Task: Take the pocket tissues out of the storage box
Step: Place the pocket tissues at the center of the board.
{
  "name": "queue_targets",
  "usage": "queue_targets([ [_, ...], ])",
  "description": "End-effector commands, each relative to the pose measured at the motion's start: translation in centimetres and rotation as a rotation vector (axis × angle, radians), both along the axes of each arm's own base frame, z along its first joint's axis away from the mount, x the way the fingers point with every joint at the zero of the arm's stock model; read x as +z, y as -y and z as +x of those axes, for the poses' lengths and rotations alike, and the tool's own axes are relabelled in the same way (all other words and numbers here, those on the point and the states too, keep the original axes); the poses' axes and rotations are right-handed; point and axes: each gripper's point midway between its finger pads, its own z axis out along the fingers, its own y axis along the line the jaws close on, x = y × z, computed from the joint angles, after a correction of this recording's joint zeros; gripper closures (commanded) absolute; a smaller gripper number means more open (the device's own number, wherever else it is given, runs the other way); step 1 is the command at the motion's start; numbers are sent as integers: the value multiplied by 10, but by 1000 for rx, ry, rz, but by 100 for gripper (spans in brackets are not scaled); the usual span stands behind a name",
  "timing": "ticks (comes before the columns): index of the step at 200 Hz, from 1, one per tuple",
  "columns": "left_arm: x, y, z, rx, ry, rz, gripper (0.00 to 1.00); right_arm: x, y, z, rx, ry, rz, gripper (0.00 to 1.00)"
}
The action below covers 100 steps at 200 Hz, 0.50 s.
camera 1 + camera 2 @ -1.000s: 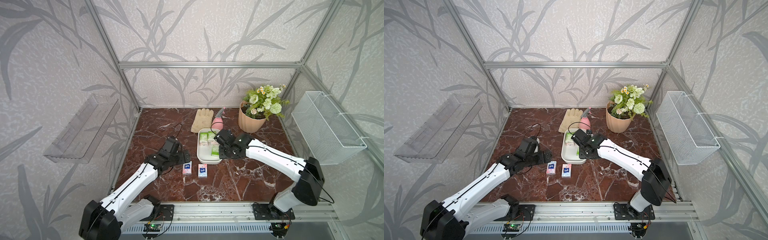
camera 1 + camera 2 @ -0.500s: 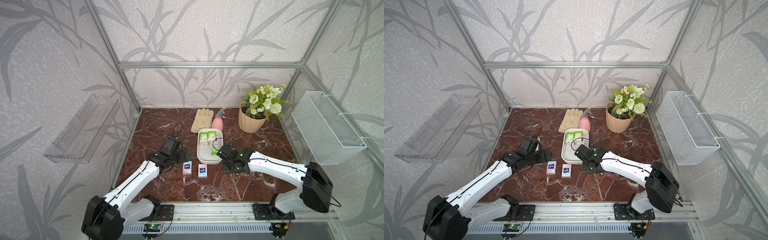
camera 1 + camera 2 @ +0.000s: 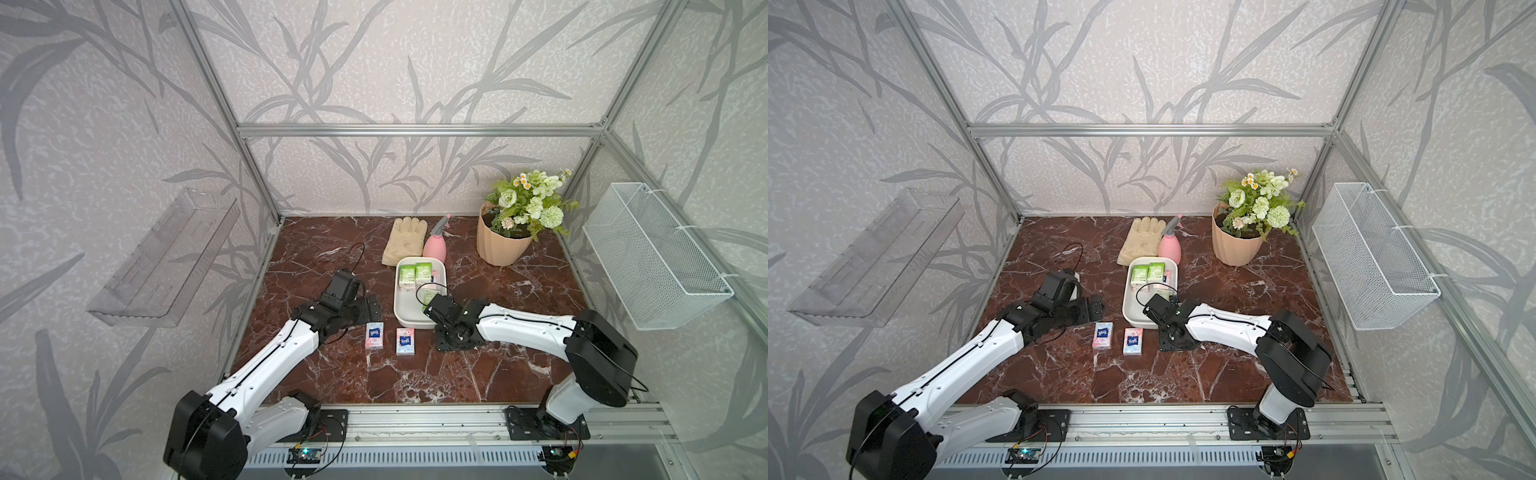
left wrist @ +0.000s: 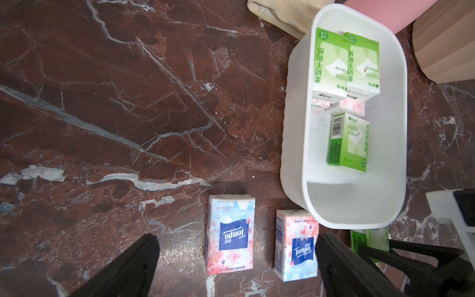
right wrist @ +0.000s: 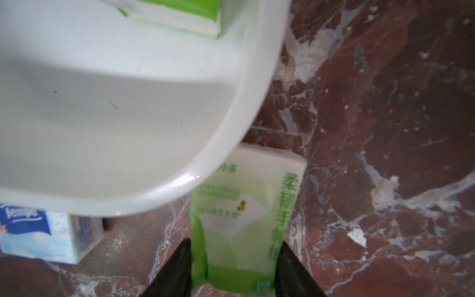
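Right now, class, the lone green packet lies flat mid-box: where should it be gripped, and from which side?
Pinch the lone green packet across its two long edges, coming straight down. It lies flat on the floor of the storage box, whose walls block a sideways approach, and bare floor shows beside both long edges.

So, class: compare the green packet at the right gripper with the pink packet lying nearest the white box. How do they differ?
The green packet is green and white with green lettering; the pink packet is pale pink with a dark blue label. The green packet sits between the right gripper's fingers; the pink packet lies ungripped on the table. Both are small flat packets outside the storage box.
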Motion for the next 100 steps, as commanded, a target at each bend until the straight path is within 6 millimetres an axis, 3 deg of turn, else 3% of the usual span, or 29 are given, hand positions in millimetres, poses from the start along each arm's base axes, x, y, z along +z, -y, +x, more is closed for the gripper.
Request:
queue_targets([
  [1, 9, 0, 6, 5, 12, -2, 0, -4, 0, -3, 22, -14, -17, 44],
  [39, 17, 5, 13, -9, 25, -6, 0, 7, 1, -1, 26, -1, -23, 32],
  [100, 35, 30, 27, -102, 67, -89, 0, 57, 15, 11, -3, 123, -19, 21],
])
